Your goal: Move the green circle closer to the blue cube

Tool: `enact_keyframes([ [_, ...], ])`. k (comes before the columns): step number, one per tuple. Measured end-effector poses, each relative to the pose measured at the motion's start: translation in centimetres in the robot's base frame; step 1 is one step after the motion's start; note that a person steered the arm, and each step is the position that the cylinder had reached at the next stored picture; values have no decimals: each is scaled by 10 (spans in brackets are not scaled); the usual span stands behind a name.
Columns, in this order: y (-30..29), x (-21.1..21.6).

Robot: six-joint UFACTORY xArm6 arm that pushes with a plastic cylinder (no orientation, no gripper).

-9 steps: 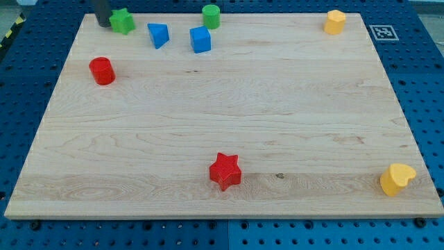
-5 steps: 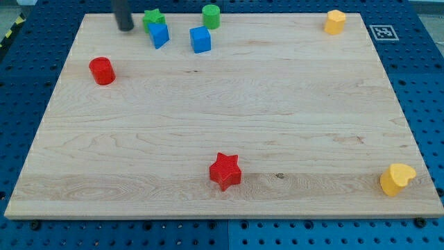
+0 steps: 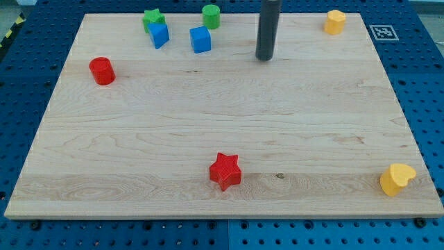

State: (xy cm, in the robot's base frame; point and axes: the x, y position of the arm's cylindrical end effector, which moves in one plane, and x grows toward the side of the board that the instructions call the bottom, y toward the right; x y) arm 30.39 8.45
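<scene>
The green circle (image 3: 211,15), a short cylinder, stands at the view's top edge of the wooden board. The blue cube (image 3: 200,39) sits just below it and slightly to the left, a small gap apart. My tip (image 3: 263,58) rests on the board to the right of both, about a cube's width below the green circle's level and well clear of the blue cube. The dark rod rises straight up out of the view's top.
A green star (image 3: 152,17) touches a blue wedge (image 3: 159,34) at the top left. A red cylinder (image 3: 102,71) stands at the left. A red star (image 3: 225,171) lies at bottom centre. Yellow blocks sit at top right (image 3: 335,21) and bottom right (image 3: 397,178).
My tip pushed the green star right against the blue wedge, then swept from the top left across to the right of the blue cube. The green circle and blue cube have not moved.
</scene>
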Motion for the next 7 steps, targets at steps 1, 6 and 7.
enact_keyframes([
  [1, -7, -63],
  [6, -133, -112],
  [7, -134, -109],
])
